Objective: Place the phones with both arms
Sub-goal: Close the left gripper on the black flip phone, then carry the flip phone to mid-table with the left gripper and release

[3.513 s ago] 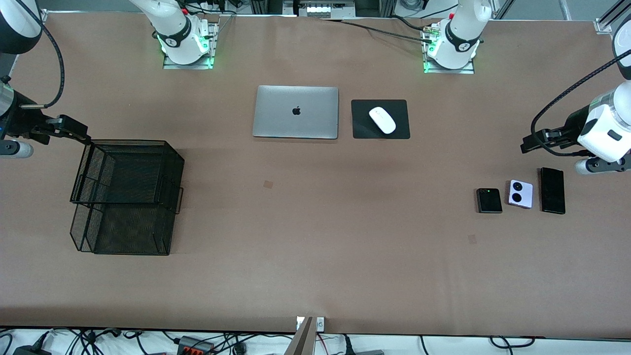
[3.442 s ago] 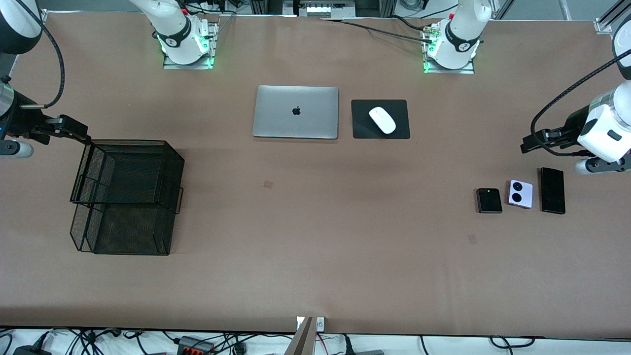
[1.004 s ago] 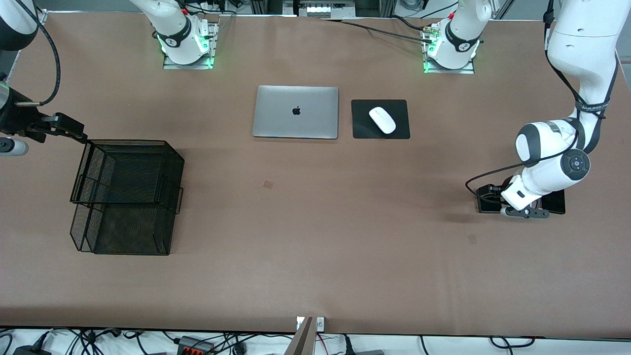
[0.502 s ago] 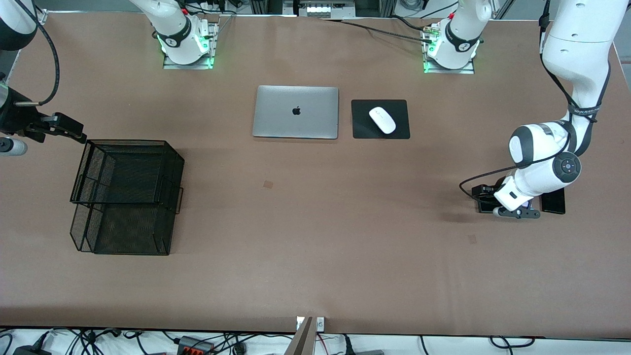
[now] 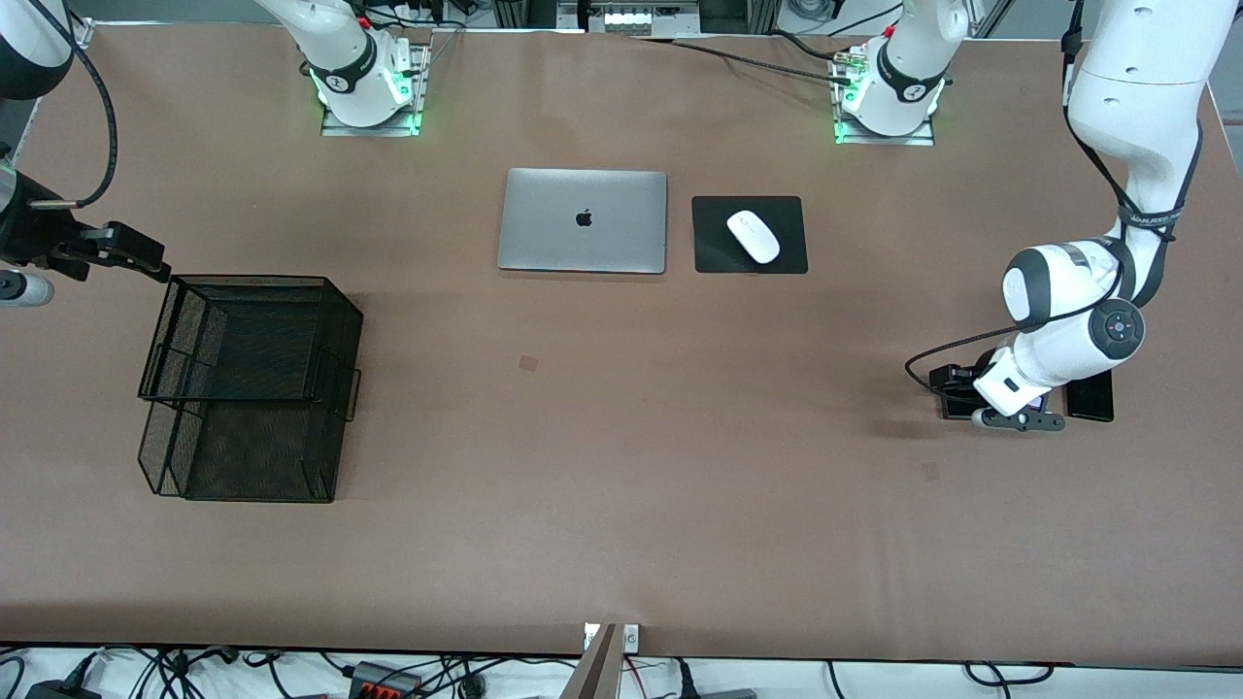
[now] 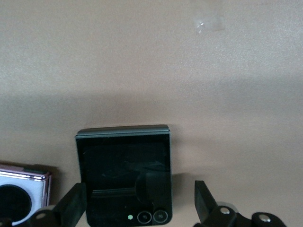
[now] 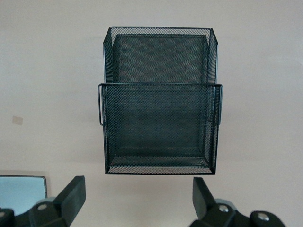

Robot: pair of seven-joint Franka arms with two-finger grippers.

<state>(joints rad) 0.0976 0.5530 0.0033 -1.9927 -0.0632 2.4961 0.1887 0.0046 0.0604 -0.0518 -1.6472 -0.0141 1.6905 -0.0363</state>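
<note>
Left gripper (image 6: 137,208) jaws spread wide astride small black phone (image 6: 124,172); lilac phone (image 6: 21,194) cut off by frame edge; long black slab (image 5: 1092,393) mostly hidden under arm. Right gripper (image 7: 135,198) spread wide, waiting near mesh basket (image 7: 160,101).

Robotics laboratory — a staged desk scene. Two white arms (image 5: 1117,194) are bolted to metal base plates (image 5: 884,131) with green indicator lights on a brown-covered table (image 5: 621,544). Aluminium framing (image 5: 680,15) runs along the far edge; loose cables and power strips (image 5: 379,677) lie beneath the near edge. Office props — a silver laptop (image 5: 583,220), white mouse (image 5: 754,236), black mesh tray (image 5: 248,383).
</note>
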